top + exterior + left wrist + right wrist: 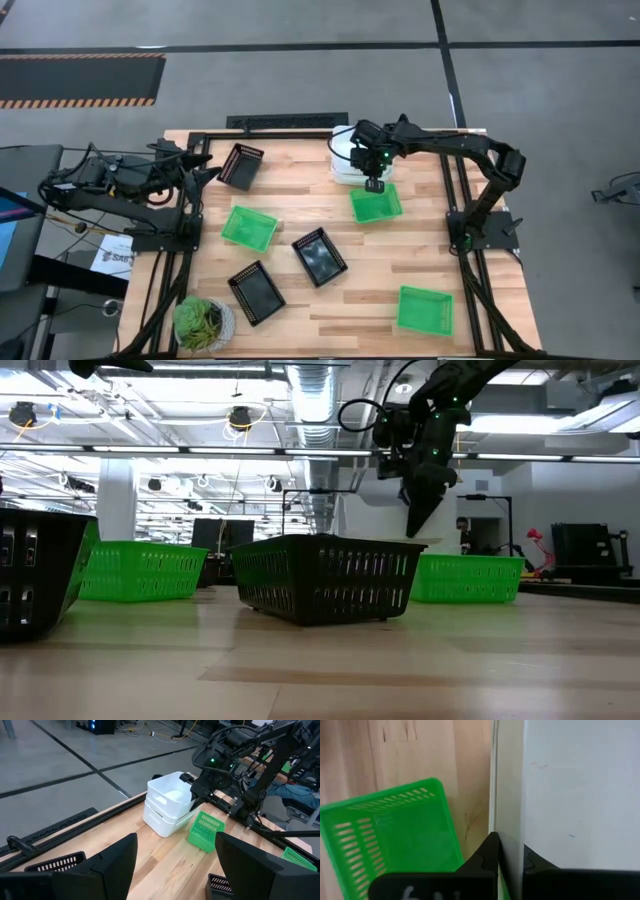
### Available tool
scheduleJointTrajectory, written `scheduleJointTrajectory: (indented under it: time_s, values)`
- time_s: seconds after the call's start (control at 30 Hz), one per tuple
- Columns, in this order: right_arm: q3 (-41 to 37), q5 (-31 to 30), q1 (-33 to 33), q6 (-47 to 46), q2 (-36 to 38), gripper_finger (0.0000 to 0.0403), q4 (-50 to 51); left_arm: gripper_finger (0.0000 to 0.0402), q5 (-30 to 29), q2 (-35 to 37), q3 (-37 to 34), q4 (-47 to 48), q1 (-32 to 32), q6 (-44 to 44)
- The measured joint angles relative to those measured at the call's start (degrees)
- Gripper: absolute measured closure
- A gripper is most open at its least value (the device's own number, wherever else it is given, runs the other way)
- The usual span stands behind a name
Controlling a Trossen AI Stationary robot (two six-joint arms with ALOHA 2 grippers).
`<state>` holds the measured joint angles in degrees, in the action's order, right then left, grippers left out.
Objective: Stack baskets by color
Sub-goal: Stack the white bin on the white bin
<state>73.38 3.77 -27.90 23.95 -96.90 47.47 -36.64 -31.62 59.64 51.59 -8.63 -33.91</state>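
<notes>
We see white baskets (345,160) stacked, three bright green baskets (376,204) with slotted sides, and three black baskets (319,257) with slotted mesh walls, all on a pale wood table (390,262). The plant (201,321) is green in a whitish pot, and both arms are dark.

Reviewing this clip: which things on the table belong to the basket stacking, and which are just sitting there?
Part of the job:
- white baskets, stacked at the far edge
- three green baskets
- three black baskets
- right gripper, at the white stack's wall

Just lying about:
- potted plant, near corner
- left gripper, waiting
</notes>
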Motion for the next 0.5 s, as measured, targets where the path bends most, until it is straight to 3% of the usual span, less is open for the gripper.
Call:
scheduleJointTrajectory:
  time_s: [0.27, 0.5]
  values:
    - [0.0, 0.9, -0.4, -0.1, 0.0, 0.0366, -0.2, 0.0145, 0.3, 0.0, 0.0, 0.1, 0.0, -0.3]
    - [0.0, 0.8, -1.2, -0.3, 0.0, 0.0305, 0.0, 0.0145, 0.3, 0.0, 0.0, 0.1, 0.0, -0.3]
